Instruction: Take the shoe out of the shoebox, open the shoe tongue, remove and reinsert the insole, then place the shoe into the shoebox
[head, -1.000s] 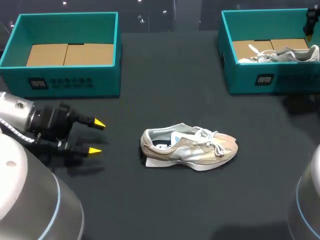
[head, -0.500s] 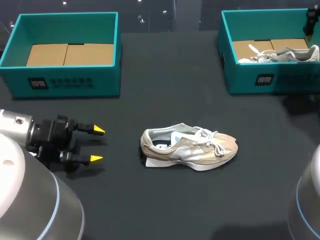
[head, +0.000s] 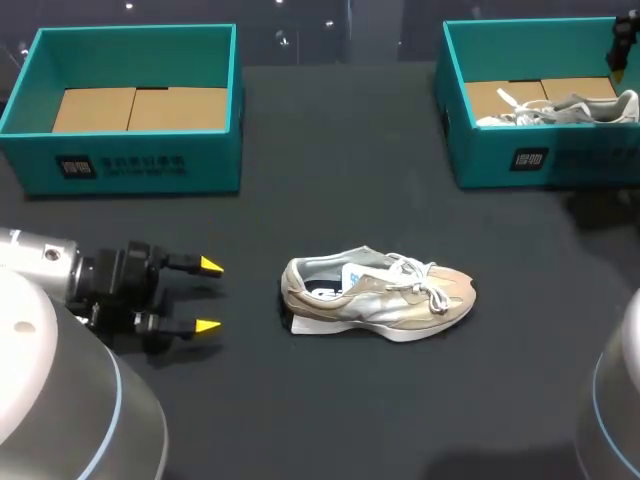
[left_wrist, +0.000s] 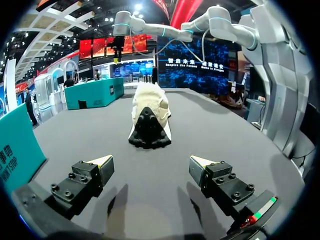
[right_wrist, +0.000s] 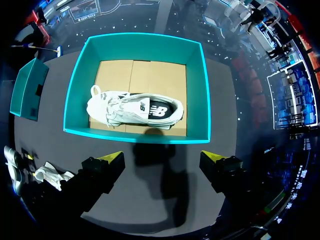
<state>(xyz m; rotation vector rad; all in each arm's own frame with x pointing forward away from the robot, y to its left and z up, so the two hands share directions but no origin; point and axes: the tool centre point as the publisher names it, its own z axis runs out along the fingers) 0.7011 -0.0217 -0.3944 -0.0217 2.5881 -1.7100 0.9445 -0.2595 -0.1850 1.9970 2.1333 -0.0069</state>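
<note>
Sitting tan shoe (head: 378, 297): on the dark surface (head: 330, 180), straight ahead of the left jaws, not touching them.
Left jaws: wide, holding nothing.
Right jaws: wide, holding nothing.
Shoebox (right_wrist: 145, 47): ahead of the right jaws, white shoe (right_wrist: 132, 111) inside.

left gripper (head: 209, 296) advanced along the table toward the shoe (head: 377, 295), now nearer
</note>
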